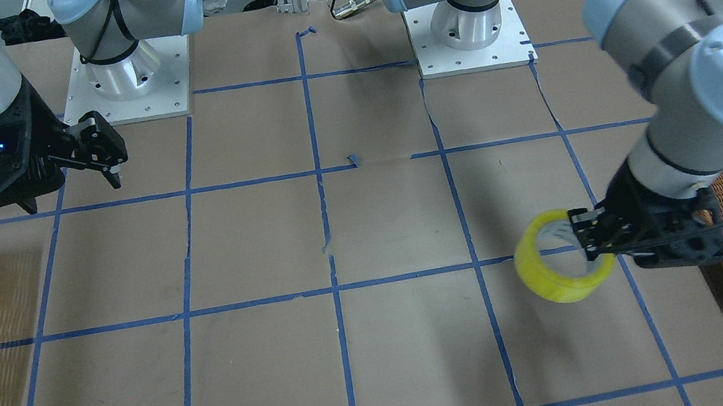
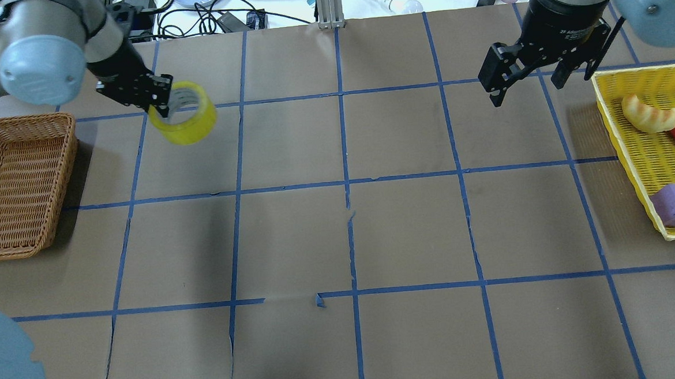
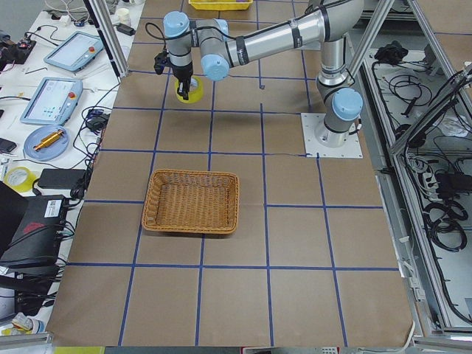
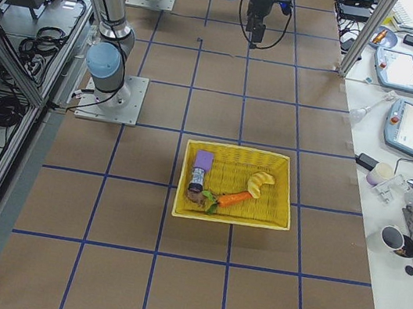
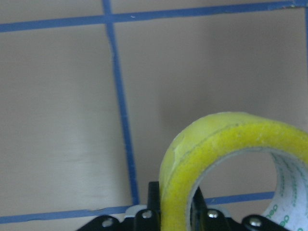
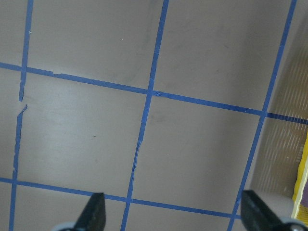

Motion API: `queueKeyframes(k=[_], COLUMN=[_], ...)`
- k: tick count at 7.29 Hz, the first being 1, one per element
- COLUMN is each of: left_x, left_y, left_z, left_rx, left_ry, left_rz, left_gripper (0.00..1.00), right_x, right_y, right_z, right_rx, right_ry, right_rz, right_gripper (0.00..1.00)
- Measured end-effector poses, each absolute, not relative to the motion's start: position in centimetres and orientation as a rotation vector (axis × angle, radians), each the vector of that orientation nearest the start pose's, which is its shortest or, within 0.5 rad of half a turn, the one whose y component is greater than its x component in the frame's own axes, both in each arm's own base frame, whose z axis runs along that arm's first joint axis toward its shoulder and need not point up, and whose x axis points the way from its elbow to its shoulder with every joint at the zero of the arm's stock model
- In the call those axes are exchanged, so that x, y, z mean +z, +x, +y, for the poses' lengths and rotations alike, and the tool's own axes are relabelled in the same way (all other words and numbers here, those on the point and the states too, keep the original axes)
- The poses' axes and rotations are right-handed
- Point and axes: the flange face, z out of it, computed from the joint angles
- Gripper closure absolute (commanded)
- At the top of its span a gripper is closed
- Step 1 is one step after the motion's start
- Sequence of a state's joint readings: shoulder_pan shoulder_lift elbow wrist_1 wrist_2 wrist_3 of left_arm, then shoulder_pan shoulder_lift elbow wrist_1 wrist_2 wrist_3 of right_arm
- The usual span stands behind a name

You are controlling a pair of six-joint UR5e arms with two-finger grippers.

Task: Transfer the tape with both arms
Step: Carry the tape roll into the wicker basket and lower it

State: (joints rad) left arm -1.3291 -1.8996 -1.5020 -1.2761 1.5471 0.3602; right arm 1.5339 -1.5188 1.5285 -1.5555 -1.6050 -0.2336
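**Tape gripped by the left arm, right gripper wide open**

We see the tape (image 2: 187, 131) in the upper left of the overhead view, just right of the wicker basket (image 2: 22, 183). The left gripper (image 2: 159, 100) is clamped on the roll's wall, with one finger inside the white core and one outside. In the left wrist view the tape (image 5: 211, 139) fills the lower right of the frame. Green print runs along the core; we make out only something like "de" before the frame edge cuts it off.

The right gripper (image 2: 527, 84) hangs in the upper right, beside the yellow basket (image 2: 629, 139), its jaws spread wide and holding nothing. White lettering on its wrist is too small for us to read.
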Motion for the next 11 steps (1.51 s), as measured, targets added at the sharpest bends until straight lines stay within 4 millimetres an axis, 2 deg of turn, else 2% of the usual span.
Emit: queueKeyframes(k=[1,2,3,5,6,8,11], left_x=[36.6,35.5,34.2,31.0,29.3,27.5,26.1], left_y=[8.1,14.0,19.1,28.2,31.4,34.9,36.6], left_z=[-63.0,-62.6,-62.3,-61.2,-60.6,-59.7,-59.2], left_rx=[-0.058,-0.05,-0.065,-0.109,-0.123,-0.133,-0.128], left_ry=[0.215,0.253,0.284,0.337,0.368,0.39,0.402], left_rz=[3.144,3.141,3.129,3.097,3.085,3.073,3.074], left_gripper=[1.0,1.0,1.0,1.0,1.0,1.0,0.99], right_x=[48.0,47.9,47.9,47.9,47.9,47.8,48.1], right_y=[11.1,11.1,11.1,11.2,11.2,11.1,11.0], right_z=[-51.6,-51.6,-51.6,-51.6,-51.6,-51.7,-51.8], right_rx=[0.049,0.052,0.053,0.053,0.052,0.053,0.045], right_ry=[-0.31,-0.308,-0.307,-0.312,-0.314,-0.315,-0.307], right_rz=[3.154,3.153,3.152,3.149,3.148,3.15,3.158], right_gripper=[0.0,0.0,0.0,0.0,0.0,0.0,0.0])
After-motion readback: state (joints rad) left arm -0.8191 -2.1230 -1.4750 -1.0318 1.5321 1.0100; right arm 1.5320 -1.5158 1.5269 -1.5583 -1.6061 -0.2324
